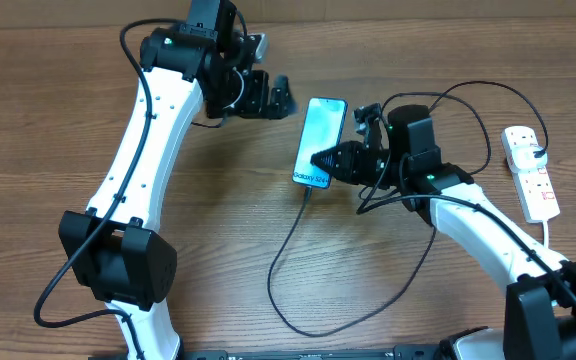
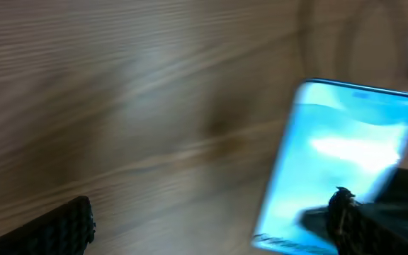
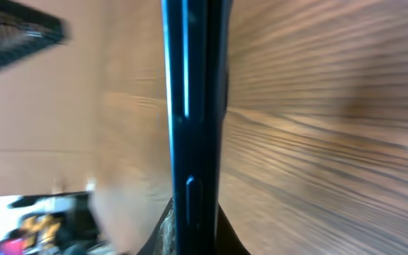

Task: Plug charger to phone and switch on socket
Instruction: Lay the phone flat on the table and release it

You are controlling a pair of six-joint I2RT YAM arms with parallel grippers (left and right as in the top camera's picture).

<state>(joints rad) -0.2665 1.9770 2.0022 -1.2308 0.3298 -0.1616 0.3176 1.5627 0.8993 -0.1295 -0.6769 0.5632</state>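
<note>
The phone (image 1: 321, 140) was held screen-up and slightly askew above the middle of the table (image 1: 218, 250), with the thin black charger (image 1: 278, 265) running from its lower end in a wide loop across the wood. The socket (image 1: 531, 172) sat well apart at the right edge. The left gripper (image 1: 284, 98) stood spread wide and empty just beside the phone's upper left corner. The right gripper (image 1: 320, 160) was clenched, its fingers gripping the phone's lower right side. Its wrist view showed only the dark side frame edge-on. The connector looked to be at the port, but how deeply it was seated could not be judged from above, and that seemed the point to settle first. A good finish would be a short, straight push along the phone's long axis, with the open left gripper bracing the far end so the phone could not slide or turn. The slack loop needed to stay loose, since any drag might lever the tip out. After that, the right arm seemed better placed for the socket, and lifting clear of the cable before swinging over would lower the risk of snagging it.
</note>
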